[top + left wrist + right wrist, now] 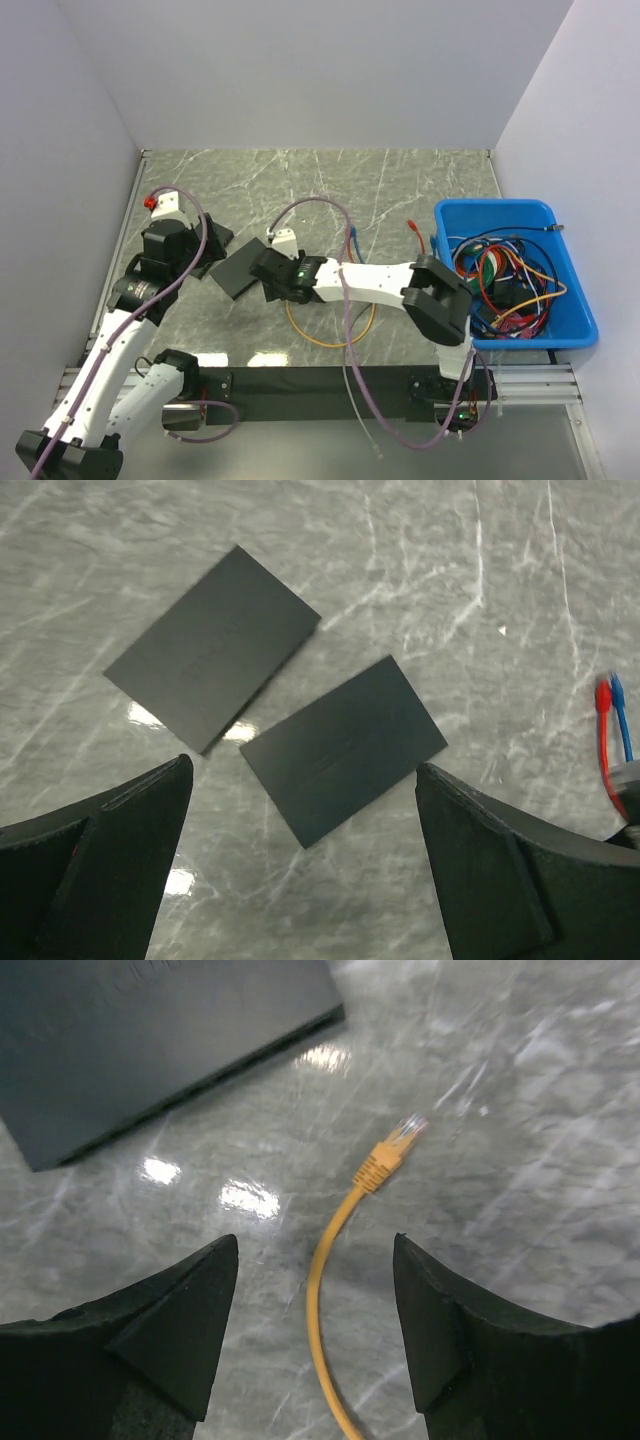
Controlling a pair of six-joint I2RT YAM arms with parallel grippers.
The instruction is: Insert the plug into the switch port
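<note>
Right end effector (pixel 315 1250) hovering unclenched, straddling yellow network cable (pixel 313 1300) | its clear-tipped plug (pixel 385 1160) lying just ahead, dark grey slab switch (pixel 150 1040) beyond-left | advising gripping boot squarely | left end effector (pixel 303 770) gaping, empty

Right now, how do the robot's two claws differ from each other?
The left gripper hangs over two dark switch boxes, while the right gripper hangs over an orange cable, just behind its plug. The left gripper's jaws stand wider apart than the right gripper's. Both have black fingers, are open and hold nothing.
</note>
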